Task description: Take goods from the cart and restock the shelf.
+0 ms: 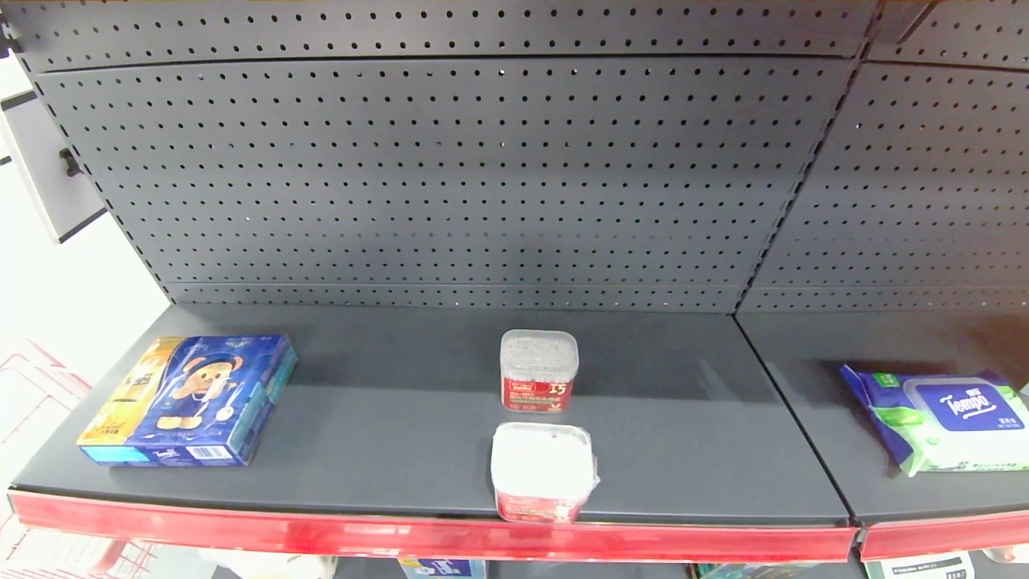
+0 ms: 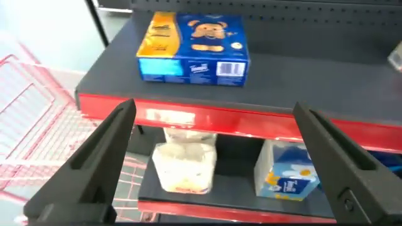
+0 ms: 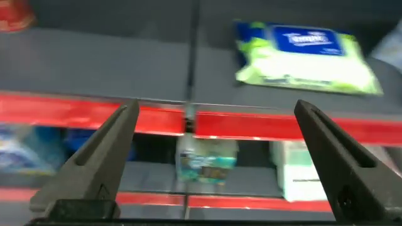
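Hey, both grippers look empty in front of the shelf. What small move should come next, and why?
Probably swing the left gripper toward the red cart on the robot's left to fetch an item. Both it and the right gripper are open and hold nothing, and the shelf has bare space between the blue box and the two tubs.
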You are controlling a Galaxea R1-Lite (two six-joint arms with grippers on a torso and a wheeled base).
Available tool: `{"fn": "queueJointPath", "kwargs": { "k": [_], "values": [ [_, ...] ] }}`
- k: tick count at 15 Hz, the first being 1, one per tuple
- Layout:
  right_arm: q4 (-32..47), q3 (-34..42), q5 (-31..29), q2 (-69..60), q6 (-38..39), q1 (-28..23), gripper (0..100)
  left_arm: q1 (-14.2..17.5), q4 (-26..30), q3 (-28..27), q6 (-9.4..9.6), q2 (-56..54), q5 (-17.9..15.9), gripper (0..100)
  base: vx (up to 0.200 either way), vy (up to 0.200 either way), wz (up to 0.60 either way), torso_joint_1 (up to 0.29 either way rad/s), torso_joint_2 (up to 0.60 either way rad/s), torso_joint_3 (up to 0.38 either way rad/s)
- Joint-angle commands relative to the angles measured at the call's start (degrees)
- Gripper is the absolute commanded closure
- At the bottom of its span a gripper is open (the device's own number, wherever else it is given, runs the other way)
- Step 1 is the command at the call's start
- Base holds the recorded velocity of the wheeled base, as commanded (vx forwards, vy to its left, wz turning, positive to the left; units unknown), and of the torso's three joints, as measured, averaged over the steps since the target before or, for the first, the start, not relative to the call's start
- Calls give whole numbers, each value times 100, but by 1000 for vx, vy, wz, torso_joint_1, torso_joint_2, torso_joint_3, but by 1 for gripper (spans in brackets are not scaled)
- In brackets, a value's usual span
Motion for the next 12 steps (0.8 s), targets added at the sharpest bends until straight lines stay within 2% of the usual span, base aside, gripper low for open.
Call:
{"fn": "queueJointPath", "kwargs": {
  "k": [1, 2, 3, 4, 5, 6, 7, 8, 9, 10, 12],
  "values": [
    [75, 2, -614, 2, 221, 2, 0, 179, 4, -2, 27, 5, 232, 0, 0, 0, 0, 0, 0, 0],
    [225, 2, -640, 2, 432, 2, 0, 170, -5, 7, 0, 5, 355, 0, 0, 0, 0, 0, 0, 0],
    [225, 2, -587, 2, 449, 2, 0, 117, -14, 16, -8, 5, 56, 0, 0, 0, 0, 0, 0, 0],
    [225, 2, -482, 2, 423, 11, 0, -111, -5, 7, 27, 5, -551, 0, 0, 0, 0, 0, 0, 0],
    [225, 2, -411, 2, 344, 11, 0, -129, -5, 7, 97, 5, -972, 0, 0, 0, 0, 0, 0, 0],
    [225, 2, -411, 2, 352, 11, 0, -129, 4, 7, 106, 5, -972, 0, 0, 0, 0, 0, 0, 0],
    [225, 2, -411, 2, 361, 11, 0, -120, 4, 7, 79, 5, -779, 0, 0, 0, 0, 0, 0, 0],
    [225, 2, -411, 2, 379, 2, 0, -94, -14, 25, -8, 5, -322, 0, 0, 0, 0, 0, 0, 0],
    [225, 2, -411, 2, 379, 2, 0, -85, -23, 25, -272, 5, -14, 0, 0, 0, 0, 0, 0, 0],
    [225, 2, -411, 2, 379, 2, 0, -85, -31, 25, -439, 5, 214, 0, 0, 0, 0, 0, 0, 0],
    [225, 2, -411, 2, 370, 2, 0, -85, -40, 25, -457, 5, 311, 0, 0, 0, 0, 0, 0, 0]
  ]
}}
